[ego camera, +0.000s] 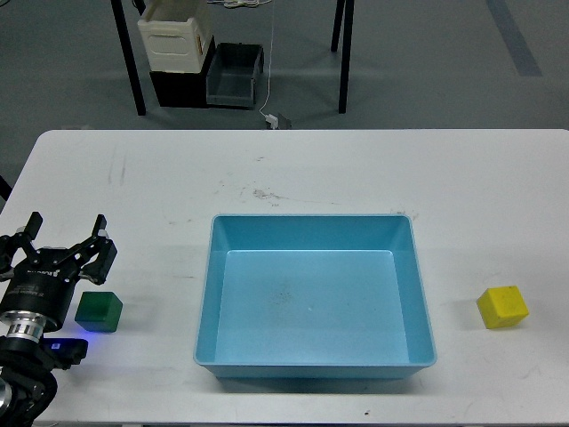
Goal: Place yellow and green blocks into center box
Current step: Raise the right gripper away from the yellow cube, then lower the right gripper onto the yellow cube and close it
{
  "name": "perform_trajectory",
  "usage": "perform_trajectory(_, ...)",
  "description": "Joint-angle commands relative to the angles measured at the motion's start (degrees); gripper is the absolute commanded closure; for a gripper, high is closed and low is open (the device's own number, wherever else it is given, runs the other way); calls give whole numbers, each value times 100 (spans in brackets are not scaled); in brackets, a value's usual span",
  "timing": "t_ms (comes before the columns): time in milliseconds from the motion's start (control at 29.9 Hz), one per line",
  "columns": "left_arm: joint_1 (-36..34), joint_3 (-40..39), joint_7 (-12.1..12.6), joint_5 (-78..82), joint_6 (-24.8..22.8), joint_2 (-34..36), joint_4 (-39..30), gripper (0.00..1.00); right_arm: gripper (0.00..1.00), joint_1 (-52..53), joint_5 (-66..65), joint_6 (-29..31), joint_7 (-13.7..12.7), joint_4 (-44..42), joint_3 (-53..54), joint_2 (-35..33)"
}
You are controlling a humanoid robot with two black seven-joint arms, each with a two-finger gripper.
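A green block (pixel 99 312) lies on the white table at the left. My left gripper (pixel 62 238) is open, its fingers spread, just left of and above the green block, not touching it. A yellow block (pixel 502 307) lies on the table at the right. The light blue center box (pixel 313 366) stands in the middle of the table and holds nothing. My right gripper is out of view.
The table's front edge (pixel 293 418) runs close below the box. Beyond the far edge, on the floor, stand a cream bin (pixel 175 36), a grey bin (pixel 235 75) and black stand legs (pixel 129 62).
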Motion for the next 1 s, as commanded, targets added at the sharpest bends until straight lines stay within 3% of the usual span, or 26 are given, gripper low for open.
perform_trajectory(0,-28,1,0,2,0,-9,60,0,0,445,-744,36,19,19,-577,-490)
perform_trajectory(401,-37,10,9,2,0,-79,209,0,2,1957,-2643,1,19,19,-2871,-842)
perform_trajectory(803,-63,10,9,2,9,-88,245,0,2,2125,-4910,27,19,45,-3874,-974)
perform_trajectory(970,-98,10,9,2,9,-158,245,0,2,2125,-5239,36,19,89,-4366,-922)
